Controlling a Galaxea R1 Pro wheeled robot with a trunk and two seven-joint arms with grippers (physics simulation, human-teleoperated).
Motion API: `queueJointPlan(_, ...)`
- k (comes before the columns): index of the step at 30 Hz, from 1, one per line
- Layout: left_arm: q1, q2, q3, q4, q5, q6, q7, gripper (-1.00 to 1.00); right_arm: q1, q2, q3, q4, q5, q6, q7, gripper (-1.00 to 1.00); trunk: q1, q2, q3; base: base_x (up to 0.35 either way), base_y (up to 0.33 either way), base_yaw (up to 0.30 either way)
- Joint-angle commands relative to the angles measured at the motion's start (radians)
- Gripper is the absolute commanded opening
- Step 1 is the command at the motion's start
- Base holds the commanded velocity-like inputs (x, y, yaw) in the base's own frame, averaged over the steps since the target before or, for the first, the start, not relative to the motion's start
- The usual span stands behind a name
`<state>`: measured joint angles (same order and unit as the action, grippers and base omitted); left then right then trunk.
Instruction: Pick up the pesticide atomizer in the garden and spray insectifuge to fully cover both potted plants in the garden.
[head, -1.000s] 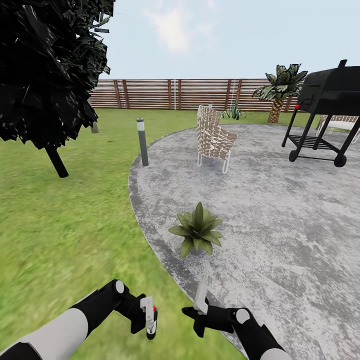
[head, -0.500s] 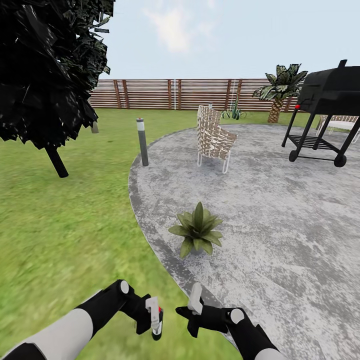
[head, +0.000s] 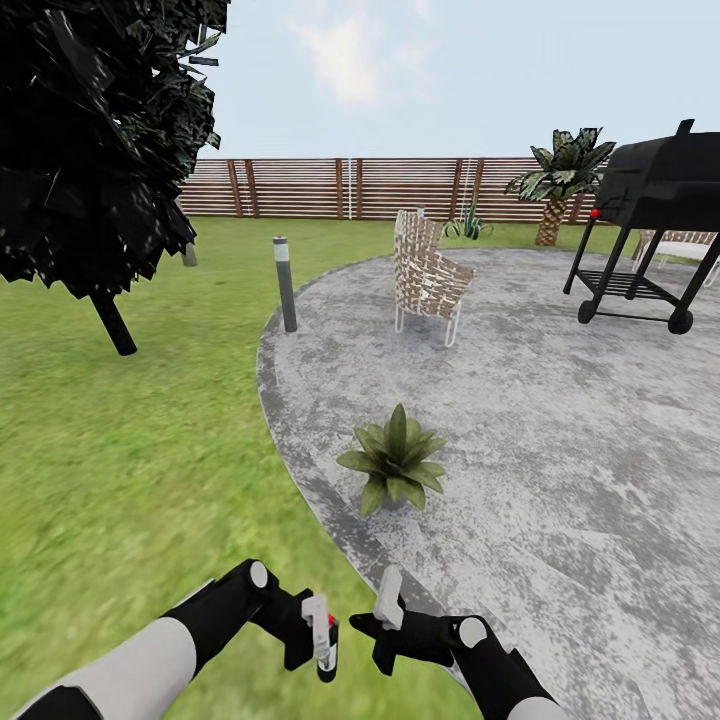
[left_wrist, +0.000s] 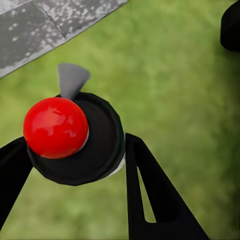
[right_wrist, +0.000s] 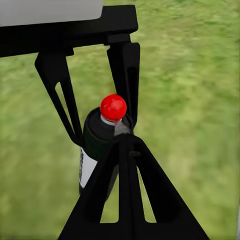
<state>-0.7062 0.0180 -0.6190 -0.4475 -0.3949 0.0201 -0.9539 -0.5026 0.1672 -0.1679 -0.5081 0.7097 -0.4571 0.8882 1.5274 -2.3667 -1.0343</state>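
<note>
While the robot stood on the lawn (head: 130, 450) at the rim of the round paved patio (head: 560, 440), its left gripper (head: 322, 640) was clamped on the spray bottle (head: 326, 650), held low over the grass near the lower edge of the head view. From the left wrist, the bottle (left_wrist: 80, 140) appeared from above, a dark round body with a red ball top sitting between the 2 black fingers (left_wrist: 150, 195), which pressed against its sides. The right gripper (head: 385, 625) hung just beside the left one, close to the bottle but apart from it; whether its jaws were open or together I cannot tell. The right wrist camera looked past its own black finger at the bottle (right_wrist: 100, 145) caught in the left gripper (right_wrist: 95, 125) over the grass. 1 potted plant (head: 393, 462), a low rosette of pointed green leaves, sat on the patio just inside its near edge, ahead of both grippers. Farther back stood a grey post (head: 285, 284) at the patio's rim, a woven chair (head: 428, 275), a black barbecue (head: 655, 225), a palm (head: 562, 180), a dark tree (head: 95, 150) and the slatted fence (head: 350, 188).
</note>
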Motion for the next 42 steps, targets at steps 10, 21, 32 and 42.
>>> queueJointPlan(10, 0.001, -0.002, -0.001, -0.002, -0.001, -0.011, -0.004, -1.0, -0.001, -0.002, -0.009, 0.001, 0.01, -0.003, 0.006, -1.0, 0.0, 0.0, -0.001, 0.0, 0.0, 0.0)
queueJointPlan(21, 0.0, -0.019, 0.0, -0.002, -0.002, -0.028, -0.052, -1.0, -0.001, -0.004, -0.01, 0.002, 0.01, -0.003, 0.006, -1.0, 0.0, 0.0, -0.001, 0.0, 0.0, 0.0)
queueJointPlan(32, -0.001, -0.036, 0.001, -0.003, -0.001, -0.03, -0.052, -1.0, 0.0, -0.004, -0.01, 0.002, 0.01, -0.003, 0.006, -1.0, 0.0, 0.0, -0.001, 0.0, 0.0, 0.0)
queueJointPlan(42, -0.001, -0.028, -0.001, 0.007, -0.006, -0.031, -0.048, -1.0, -0.001, -0.004, -0.01, 0.002, 0.01, -0.003, 0.006, -1.0, 0.0, 0.0, -0.001, 0.0, 0.0, 0.0)
